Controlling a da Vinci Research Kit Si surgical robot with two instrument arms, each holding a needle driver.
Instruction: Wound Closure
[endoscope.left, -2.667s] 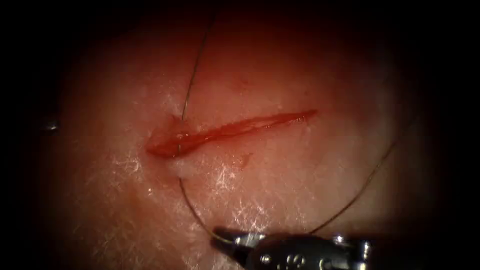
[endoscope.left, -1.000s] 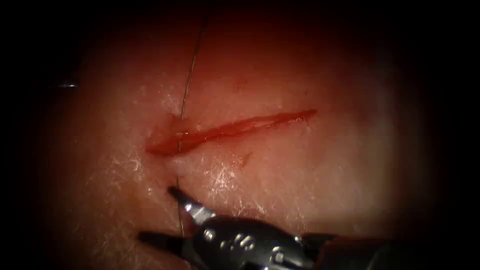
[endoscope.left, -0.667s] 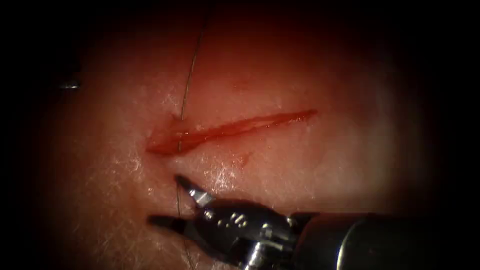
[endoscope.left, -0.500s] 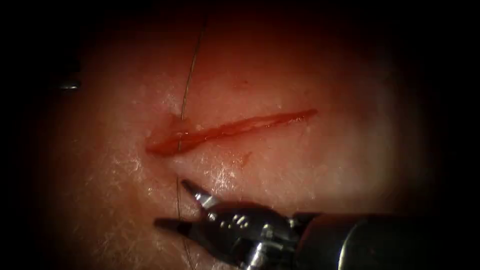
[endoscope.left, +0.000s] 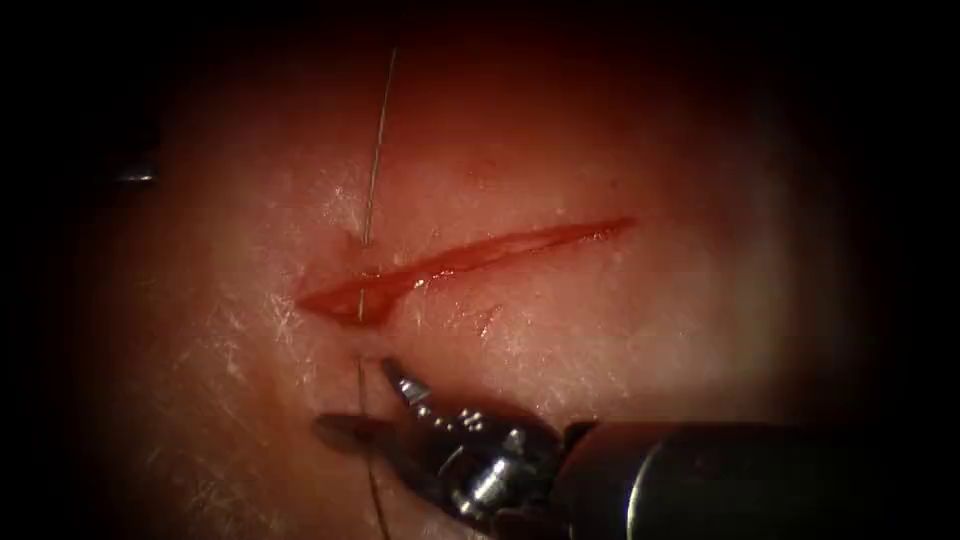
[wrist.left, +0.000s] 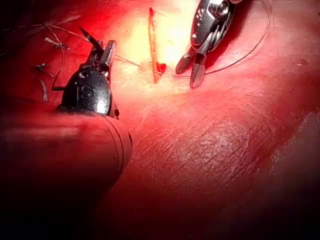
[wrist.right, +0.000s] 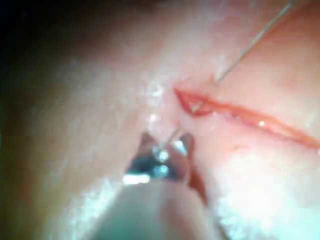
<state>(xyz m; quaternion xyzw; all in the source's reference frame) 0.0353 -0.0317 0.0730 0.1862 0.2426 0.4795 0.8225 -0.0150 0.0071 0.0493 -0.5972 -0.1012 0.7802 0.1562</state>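
The cut (endoscope.left: 470, 258) runs slantwise across the tissue (endoscope.left: 620, 340), with red fluid in it. The thread (endoscope.left: 372, 170) comes down from above, crosses the cut near its left end and comes out of the tissue just below it. My right tool (endoscope.left: 355, 398) reaches in from the lower right, jaws open to either side of that lower strand and closed on nothing. The right wrist view shows the same: right tool (wrist.right: 165, 141) open, thread (wrist.right: 171, 134) between its jaws. In the left wrist view my left tool (wrist.left: 97, 41) sits across the cut (wrist.left: 152, 45) from the right tool (wrist.left: 190, 72), and a strand runs toward it.
Short cut ends of thread (wrist.left: 49, 43) lie on the tissue beside the left tool. A long loop of thread (wrist.left: 252, 47) curves away behind the right tool. The right tool's thick shaft (endoscope.left: 760, 480) covers the lower right of the tissue.
The right tool let go of the thread it held at the bottom, came left and opened its jaws around the strand below the cut. The cut's left end has widened a little.
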